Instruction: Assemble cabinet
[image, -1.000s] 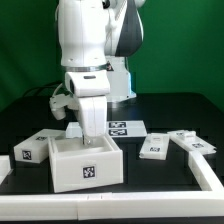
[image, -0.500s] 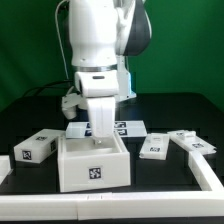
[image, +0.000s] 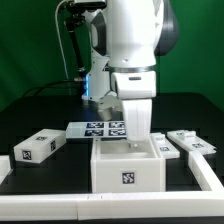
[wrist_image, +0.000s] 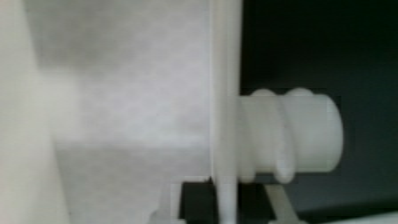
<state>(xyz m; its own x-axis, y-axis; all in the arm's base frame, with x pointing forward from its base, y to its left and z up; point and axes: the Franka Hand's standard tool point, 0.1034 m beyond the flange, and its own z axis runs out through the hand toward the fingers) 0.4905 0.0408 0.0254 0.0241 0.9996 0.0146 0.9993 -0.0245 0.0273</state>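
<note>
The white boxy cabinet frame (image: 126, 170) stands at the front middle of the table, with a square tag on its front face. My gripper (image: 133, 143) reaches down into its open top and is shut on its wall. In the wrist view the gripper (wrist_image: 228, 200) clamps a thin white wall (wrist_image: 222, 90), with dark pads (wrist_image: 199, 205) on either side. A ribbed round white knob (wrist_image: 294, 135) sticks out of that wall. A tagged drawer block (image: 33, 148) lies at the exterior view's left. Another block (image: 166, 147) shows partly behind the frame's right corner.
The marker board (image: 103, 127) lies flat behind the frame. More white tagged pieces (image: 190, 140) lie at the exterior view's right. A white rail (image: 205, 168) runs along the right side and another (image: 50, 210) along the front edge. Cables hang behind the arm.
The arm has carried the cabinet frame toward the exterior view's right, from left of centre to right of centre. The marker board now shows except for its right end. The loose blocks have not moved, except the one behind the frame's right corner, which has shifted to the right.
</note>
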